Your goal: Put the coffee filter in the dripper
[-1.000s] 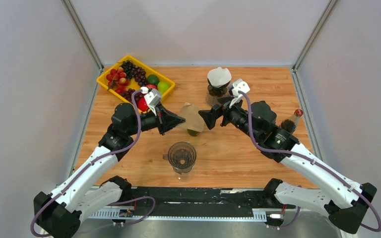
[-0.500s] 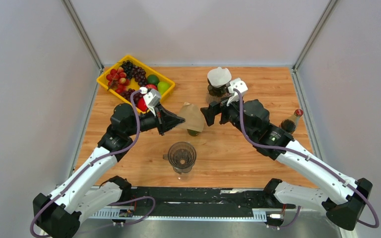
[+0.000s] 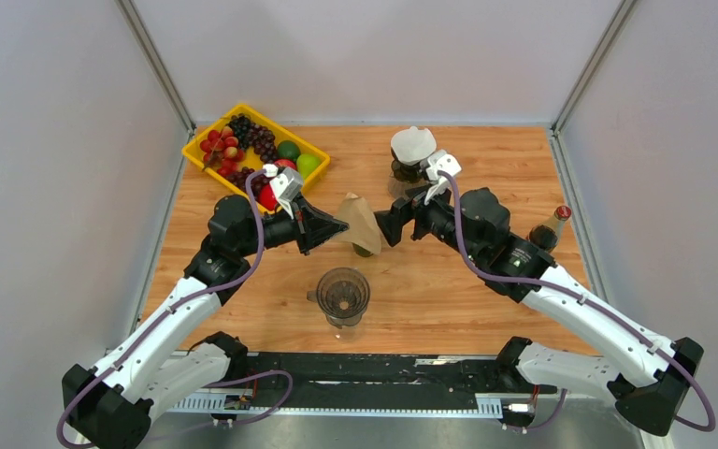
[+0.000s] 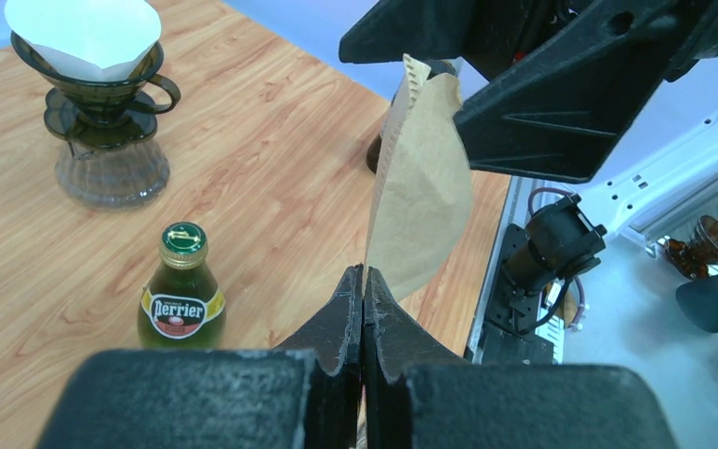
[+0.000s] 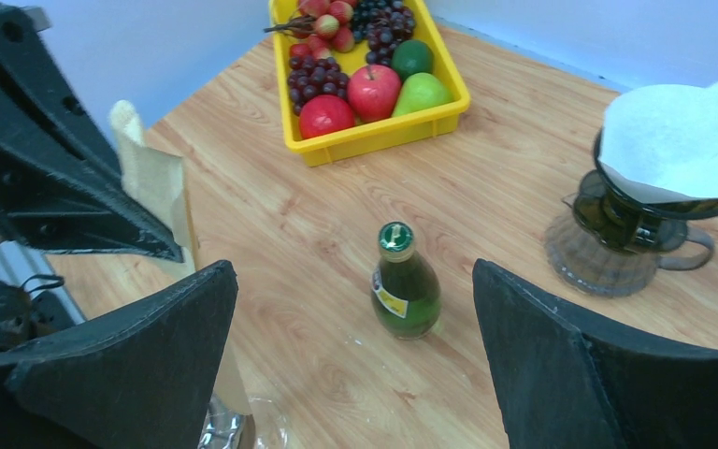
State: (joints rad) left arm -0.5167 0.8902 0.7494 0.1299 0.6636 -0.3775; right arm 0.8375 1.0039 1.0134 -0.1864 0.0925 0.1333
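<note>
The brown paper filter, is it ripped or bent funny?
Not ripped. The brown filter is folded flat, which is normal for one not yet opened. The left hand pinches it at its bottom corner, up off the table near the green bottle. Nothing looks spilled.

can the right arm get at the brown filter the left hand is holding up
Probably yes: the right hand is open and close beside the brown filter, with nothing between them. The left hand pinches only its lower end, leaving the top free.
</note>
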